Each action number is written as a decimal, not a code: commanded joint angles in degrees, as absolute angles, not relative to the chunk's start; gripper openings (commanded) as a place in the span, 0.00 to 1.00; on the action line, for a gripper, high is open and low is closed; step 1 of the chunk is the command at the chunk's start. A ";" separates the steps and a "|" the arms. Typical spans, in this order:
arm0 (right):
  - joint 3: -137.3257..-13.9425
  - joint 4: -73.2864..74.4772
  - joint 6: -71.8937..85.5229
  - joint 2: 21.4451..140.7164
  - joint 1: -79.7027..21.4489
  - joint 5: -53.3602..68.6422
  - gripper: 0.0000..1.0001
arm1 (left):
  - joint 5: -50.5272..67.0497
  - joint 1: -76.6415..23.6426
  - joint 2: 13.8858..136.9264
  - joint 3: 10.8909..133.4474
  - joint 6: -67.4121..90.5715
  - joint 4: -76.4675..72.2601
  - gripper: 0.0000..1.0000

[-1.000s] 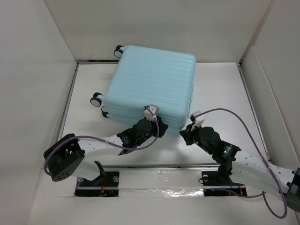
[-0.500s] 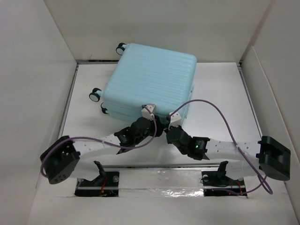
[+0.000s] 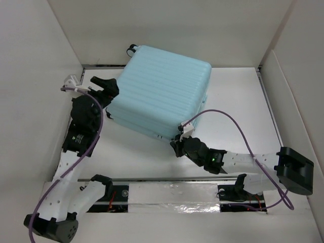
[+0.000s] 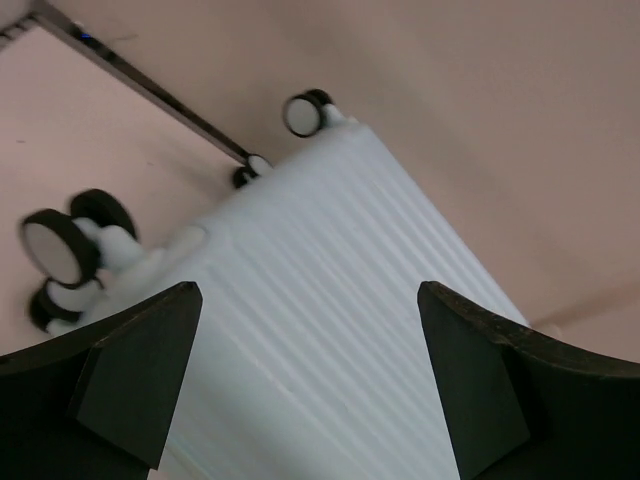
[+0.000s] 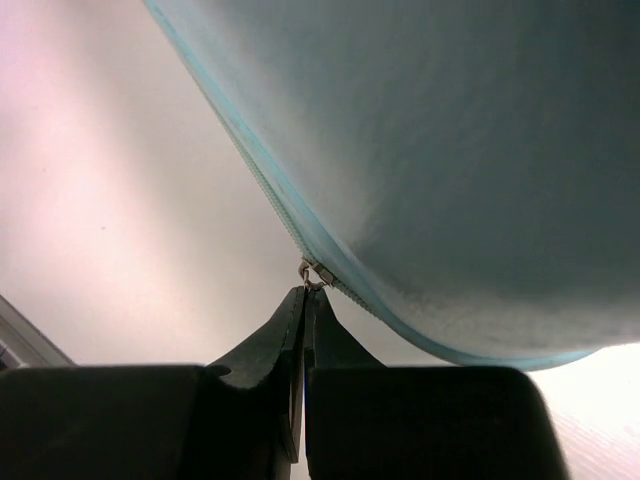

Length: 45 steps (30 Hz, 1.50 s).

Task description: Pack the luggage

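The luggage (image 3: 159,91) is a pale aqua ribbed suitcase lying flat and closed on the white table, turned at an angle. My left gripper (image 3: 107,87) hangs open at its left side by the caster wheels (image 4: 55,250). In the left wrist view the left gripper (image 4: 308,300) holds nothing, and the ribbed shell of the luggage (image 4: 330,330) shows between its fingers. My right gripper (image 3: 176,145) is at the near corner. In the right wrist view the right gripper (image 5: 305,295) is shut, pinching the metal zipper pull (image 5: 312,272) on the zipper seam of the luggage (image 5: 480,150).
White walls (image 3: 30,101) box in the table on the left, back and right. A metal strip (image 3: 101,66) runs along the back edge. Purple cables (image 3: 238,121) loop from both arms. Bare table (image 3: 238,101) lies to the right of the suitcase.
My left arm swung from the suitcase's near edge to its left side by the wheels, and its gripper opened. The suitcase turned a little. The right gripper moved in to the near corner and stayed shut.
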<state>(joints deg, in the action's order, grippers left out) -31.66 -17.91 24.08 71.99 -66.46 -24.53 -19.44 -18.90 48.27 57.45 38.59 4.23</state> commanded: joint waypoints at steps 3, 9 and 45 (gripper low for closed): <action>-32.52 -25.14 22.59 71.72 -67.50 -14.94 0.00 | -7.49 -1.73 55.01 61.07 35.34 13.44 0.89; -31.99 -24.61 21.80 70.40 -67.50 -14.68 0.00 | 2.28 6.85 64.75 61.61 35.06 12.58 0.89; -35.59 -16.89 15.83 63.29 -56.36 -7.65 0.00 | 9.15 -4.16 67.61 39.93 49.84 -25.84 0.00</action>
<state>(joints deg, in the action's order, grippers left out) -30.92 -13.13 17.91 66.67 -60.10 -13.93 6.48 7.01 74.94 44.97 51.27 -22.06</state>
